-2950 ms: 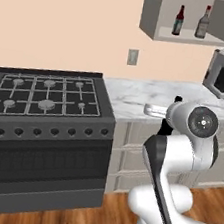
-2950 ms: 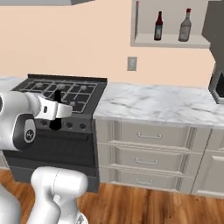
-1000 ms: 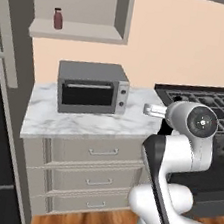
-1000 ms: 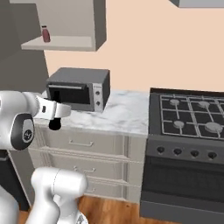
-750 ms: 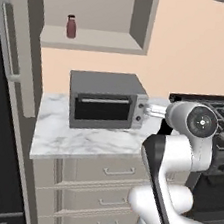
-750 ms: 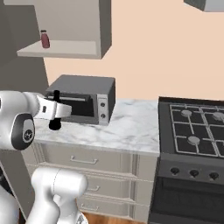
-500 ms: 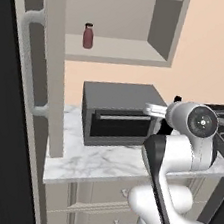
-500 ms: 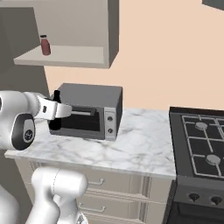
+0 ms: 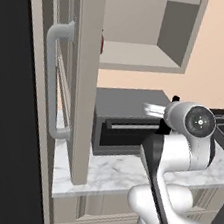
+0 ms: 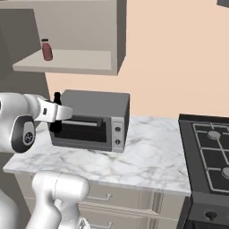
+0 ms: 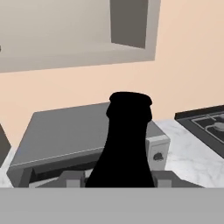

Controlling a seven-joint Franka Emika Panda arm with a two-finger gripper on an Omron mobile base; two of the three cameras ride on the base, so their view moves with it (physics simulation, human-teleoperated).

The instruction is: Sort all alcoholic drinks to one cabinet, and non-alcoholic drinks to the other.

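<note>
The gripper is clamped on the black cola bottle, which stands upright between its 2 fingers, carried above the marble counter in front of the grey toaster oven. Up on the pale shelf of the open beige wall cabinet sits the short purple-pink container, near the shelf's left end. The cabinet's tall door with its long grey bar handle stands swung open. A black stove lies right of the counter.

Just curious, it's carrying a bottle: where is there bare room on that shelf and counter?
The shelf is bare right of the small pink bottle, up to the cabinet's side wall. The counter is bare between the toaster oven and the stove. The tool holds the cola bottle by the oven's left end.
</note>
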